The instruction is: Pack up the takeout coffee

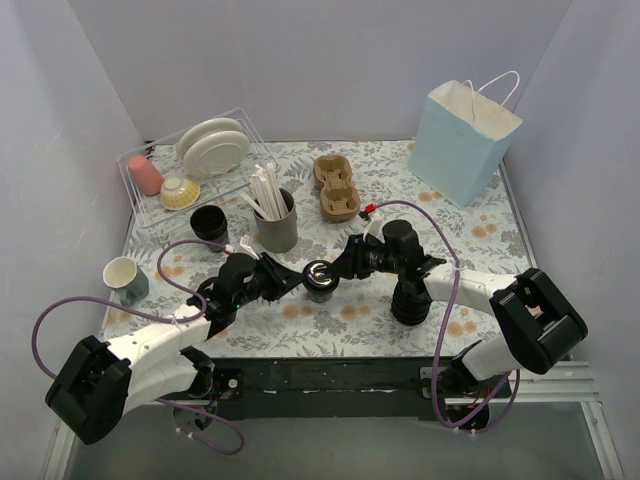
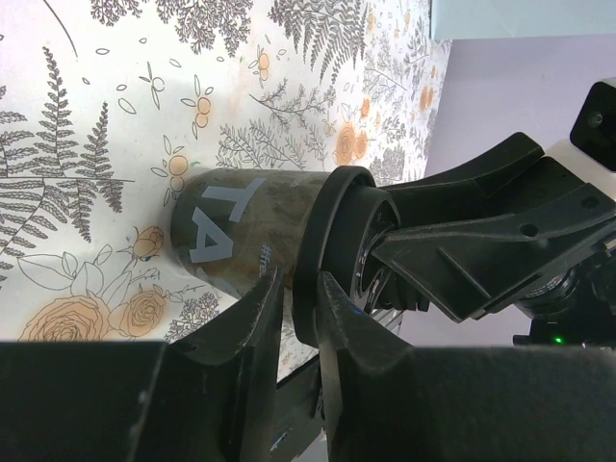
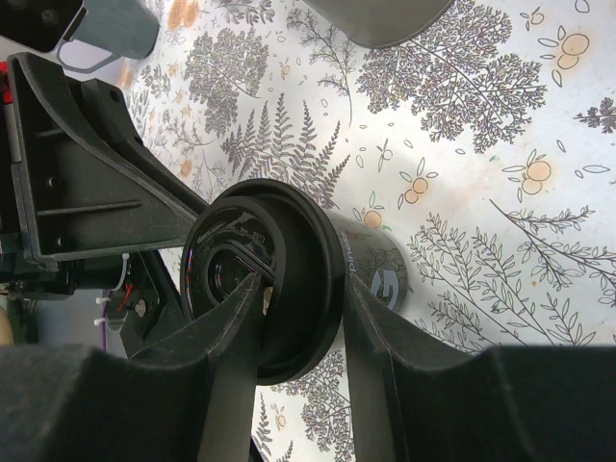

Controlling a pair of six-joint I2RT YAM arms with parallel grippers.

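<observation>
At the middle of the table (image 1: 450,215) stands the takeout coffee (image 1: 320,281), its lid clamped at the edge by the right claw (image 3: 303,300), while the left claw (image 2: 296,286) is narrowed at the rim, biting or not I cannot tell; light and crushable, it probably wants a gentle hold just under the stiff rim.

1. The left arm (image 1: 150,350), at the lower left of the top view, has white tubes and chunky black joints.
2. The right arm (image 1: 480,284), at the lower right, looks the same.
3. A thin purple cable (image 1: 441,340) loops beside each arm.
4. The left gripper (image 2: 298,279) has black plastic fingers with flat sides.
5. The right gripper (image 3: 303,289) is black too, thick and smooth.
6. A tiny green light (image 2: 555,338) glows low on the right of the left wrist view.
</observation>
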